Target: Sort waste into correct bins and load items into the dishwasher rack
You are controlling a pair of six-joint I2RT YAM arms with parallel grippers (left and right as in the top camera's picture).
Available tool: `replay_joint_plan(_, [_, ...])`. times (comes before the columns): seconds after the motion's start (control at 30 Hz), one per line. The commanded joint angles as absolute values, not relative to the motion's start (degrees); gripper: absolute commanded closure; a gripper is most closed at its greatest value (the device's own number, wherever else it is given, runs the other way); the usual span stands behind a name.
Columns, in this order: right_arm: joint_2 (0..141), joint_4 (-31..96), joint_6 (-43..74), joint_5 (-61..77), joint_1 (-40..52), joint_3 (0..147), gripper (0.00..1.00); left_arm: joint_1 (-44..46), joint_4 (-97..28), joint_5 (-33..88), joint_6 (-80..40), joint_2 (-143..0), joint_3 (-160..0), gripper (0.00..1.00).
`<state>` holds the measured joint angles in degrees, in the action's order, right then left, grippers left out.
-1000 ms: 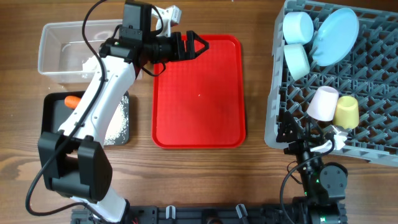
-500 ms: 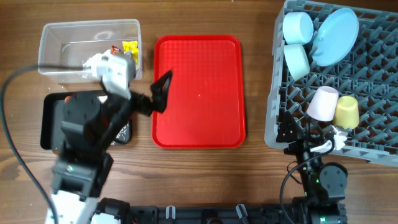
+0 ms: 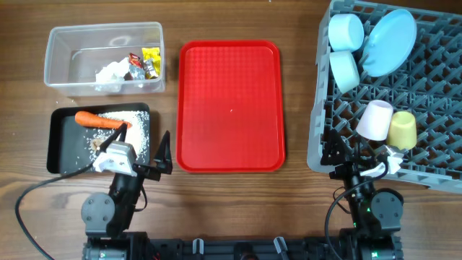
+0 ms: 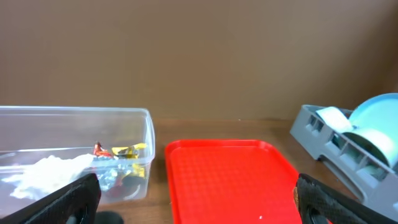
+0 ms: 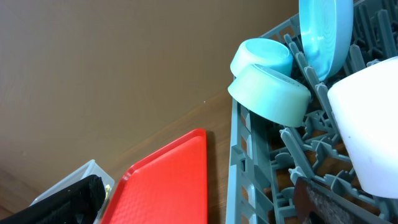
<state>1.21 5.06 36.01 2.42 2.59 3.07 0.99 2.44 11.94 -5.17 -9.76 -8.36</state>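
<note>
We see the left pincer [image 3: 160, 159] and right pincer [image 3: 338, 155] at the near edge of the worktop [image 3: 289, 209], each with jaws spread wide, holding nothing. The tissue [image 3: 110, 72] and wrappers [image 3: 144, 63] lie in the tub [image 3: 54, 43]; the carrot [image 3: 97, 120] and rice [image 3: 137, 130] lie in the black tray [image 3: 58, 155] just beside it. The plate [image 3: 390, 40], two bowls [image 3: 345, 68], pink cup [image 3: 375, 119] and yellow cup [image 3: 403, 128] sit in the rack [image 3: 433, 108], right of the red tray [image 3: 231, 108].

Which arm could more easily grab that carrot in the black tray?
Left, probably: the left tool sits beside the black tray holding the carrot; the right tool is across by the dishwasher rack.
</note>
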Motion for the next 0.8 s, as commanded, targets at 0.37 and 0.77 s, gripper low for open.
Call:
replay_joint_plan(0.37, [0.80,4.73,36.42,1.48,2.76,2.55,0.00,2.09,-4.03,5.45,-4.91,-0.16,-0.32,0.00])
replay_joint_plan(0.77, [0.80,4.73,36.42,1.48,2.76,2.55,0.00,2.09,-3.95,5.45,-4.89,-0.34,-0.32,0.00])
